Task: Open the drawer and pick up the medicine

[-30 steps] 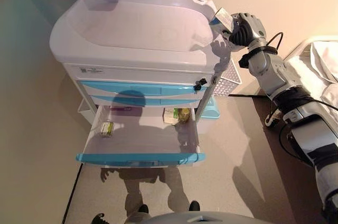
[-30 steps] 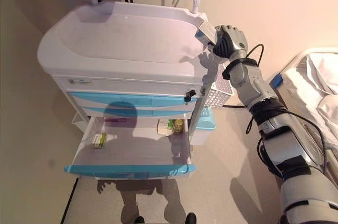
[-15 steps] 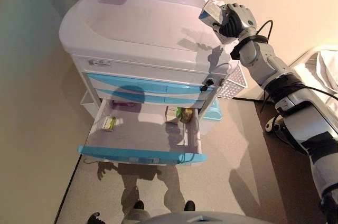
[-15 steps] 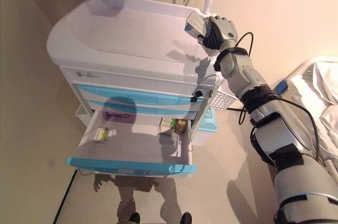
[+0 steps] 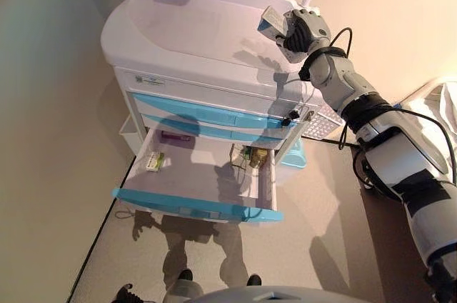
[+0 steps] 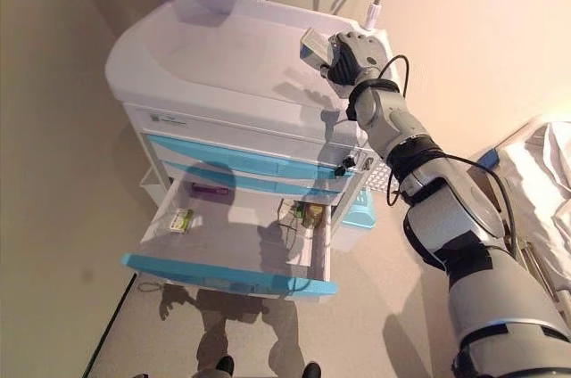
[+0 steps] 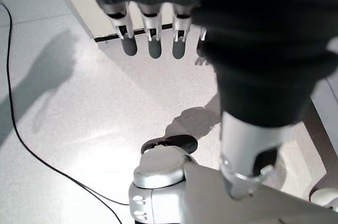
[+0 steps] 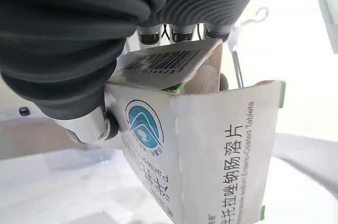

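My right hand hovers over the right rear of the cart's white top, shut on a white medicine box with a blue logo; the box fills the right wrist view. The lowest drawer with its blue front stands pulled out. Inside it lie a small green-and-white box at the left, a purple item at the back and a bottle with another box at the right. My left hand shows in the left wrist view and at the bottom edge of the left eye view, hanging over the floor with straight fingers.
Two blue drawers above the pulled-out one are closed. A white mesh basket hangs on the cart's right side, with a light blue bin below it. A bed with white sheets stands at the far right. A wall runs along the left.
My right hand has carried the medicine box leftward, further in over the cart top. The camera has shifted, so the cart sits more to the right in the picture.
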Controlling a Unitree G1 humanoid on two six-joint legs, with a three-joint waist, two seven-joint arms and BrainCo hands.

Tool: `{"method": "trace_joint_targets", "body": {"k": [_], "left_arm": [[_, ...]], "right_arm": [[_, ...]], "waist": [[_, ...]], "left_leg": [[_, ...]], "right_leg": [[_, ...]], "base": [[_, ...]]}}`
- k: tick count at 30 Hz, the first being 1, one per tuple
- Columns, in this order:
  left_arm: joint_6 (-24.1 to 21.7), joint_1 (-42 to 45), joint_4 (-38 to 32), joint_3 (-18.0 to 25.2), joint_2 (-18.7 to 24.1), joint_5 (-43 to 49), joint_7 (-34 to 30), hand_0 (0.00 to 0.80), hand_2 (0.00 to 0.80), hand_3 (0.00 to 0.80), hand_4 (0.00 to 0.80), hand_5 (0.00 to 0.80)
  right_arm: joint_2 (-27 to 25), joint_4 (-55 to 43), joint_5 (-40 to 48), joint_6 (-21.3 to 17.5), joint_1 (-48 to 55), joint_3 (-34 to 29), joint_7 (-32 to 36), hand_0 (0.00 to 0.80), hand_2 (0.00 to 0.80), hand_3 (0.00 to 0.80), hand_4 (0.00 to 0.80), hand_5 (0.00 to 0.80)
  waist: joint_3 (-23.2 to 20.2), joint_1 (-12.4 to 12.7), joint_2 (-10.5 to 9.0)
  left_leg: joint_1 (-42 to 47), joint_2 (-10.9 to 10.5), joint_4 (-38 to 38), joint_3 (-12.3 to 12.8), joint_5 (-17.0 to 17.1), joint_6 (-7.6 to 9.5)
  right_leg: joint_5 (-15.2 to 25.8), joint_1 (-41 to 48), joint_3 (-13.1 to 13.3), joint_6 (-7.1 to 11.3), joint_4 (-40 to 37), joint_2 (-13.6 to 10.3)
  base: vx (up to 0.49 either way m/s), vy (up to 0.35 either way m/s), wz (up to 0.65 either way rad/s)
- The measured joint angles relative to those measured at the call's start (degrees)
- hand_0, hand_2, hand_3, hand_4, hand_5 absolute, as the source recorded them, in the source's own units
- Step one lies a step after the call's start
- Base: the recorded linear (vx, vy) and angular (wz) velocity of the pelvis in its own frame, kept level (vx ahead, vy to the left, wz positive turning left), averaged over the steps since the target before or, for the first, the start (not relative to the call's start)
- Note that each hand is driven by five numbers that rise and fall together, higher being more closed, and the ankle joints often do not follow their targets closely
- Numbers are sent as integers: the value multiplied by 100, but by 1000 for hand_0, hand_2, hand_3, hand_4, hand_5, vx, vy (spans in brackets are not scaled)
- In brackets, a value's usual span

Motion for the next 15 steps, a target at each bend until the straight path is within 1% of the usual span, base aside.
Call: {"method": "trace_joint_targets", "body": {"k": [8,9,13,15], "left_arm": [[-10,-18,7,-55,14,-42,7,0,0,0,0,0],[-11,-25,2,-116,25,-43,10,0,0,0,0,0],[-26,-43,0,-119,49,-45,18,0,0,0,0,0],[-27,-57,-2,-119,69,-47,22,0,0,0,0,0]], "right_arm": [[183,246,52,-1,-94,7,2,800,800,800,800,800],[187,310,52,-2,-96,7,1,800,800,800,800,800],[213,536,53,5,-99,7,1,800,800,800,800,800],[212,540,55,2,-111,6,1,800,800,800,800,800]], "waist": [[8,28,-26],[13,47,-30],[28,114,-44],[48,121,-44]], "left_leg": [[-194,-5,101,-61,-5,-18],[-198,-7,101,-68,-5,-18],[-233,-9,107,-103,-7,-20],[-330,-14,159,-173,-9,-25]], "right_leg": [[4,-102,-61,-7,0,0],[3,-102,-68,-7,0,-3],[-22,-117,-84,7,0,-6],[-21,-158,-145,5,0,-6]], "base": [[-7,3,5],[0,0,0],[-2,3,2],[-12,10,15]]}}
